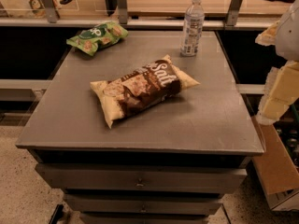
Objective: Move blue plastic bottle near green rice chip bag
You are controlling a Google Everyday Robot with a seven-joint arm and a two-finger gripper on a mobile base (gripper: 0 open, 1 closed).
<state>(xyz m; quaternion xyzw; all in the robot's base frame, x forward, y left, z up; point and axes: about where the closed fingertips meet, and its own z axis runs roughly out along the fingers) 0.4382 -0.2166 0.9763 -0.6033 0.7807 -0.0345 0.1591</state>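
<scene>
The blue plastic bottle (192,26) stands upright at the far right corner of the grey table (210,120); it has a white cap and a pale label. The green rice chip bag (97,36) lies at the far left corner, well apart from the bottle. My gripper (280,90) shows as pale blocky parts at the right edge of the view, beyond the table's right side. It is to the right of the bottle and nearer the camera, and touches nothing.
A larger brown-and-cream bag marked "Salt" (142,88) lies across the table's middle, between the two corners. A counter with metal posts (120,3) runs behind the table. A cardboard box (278,171) sits on the floor at the right. Drawers (140,181) are below the tabletop.
</scene>
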